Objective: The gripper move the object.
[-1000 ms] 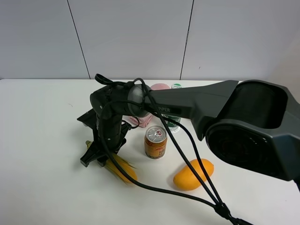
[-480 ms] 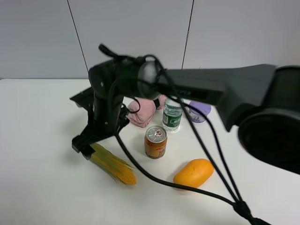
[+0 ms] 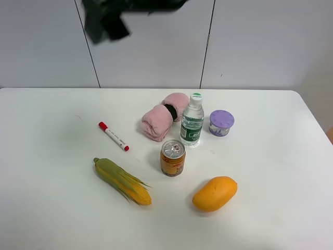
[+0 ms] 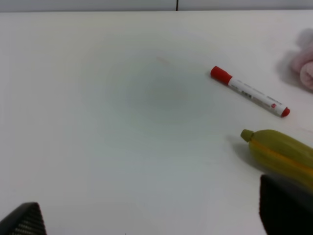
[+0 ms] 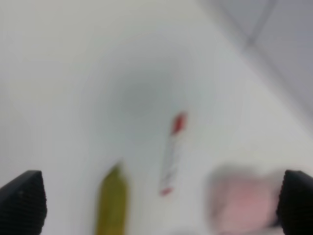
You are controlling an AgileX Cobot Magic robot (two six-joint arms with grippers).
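At upper edge, blurred, cropped gripper (image 3: 106,23)

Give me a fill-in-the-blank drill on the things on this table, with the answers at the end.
1. The marker has a ___ cap.
2. The jar beside the bottle has a ___ lid.
3. Of the corn and the mango, the ___ lies nearer the marker.
4. The can stands ___ rather than lying on its side.

Missing words: red; purple; corn; upright.
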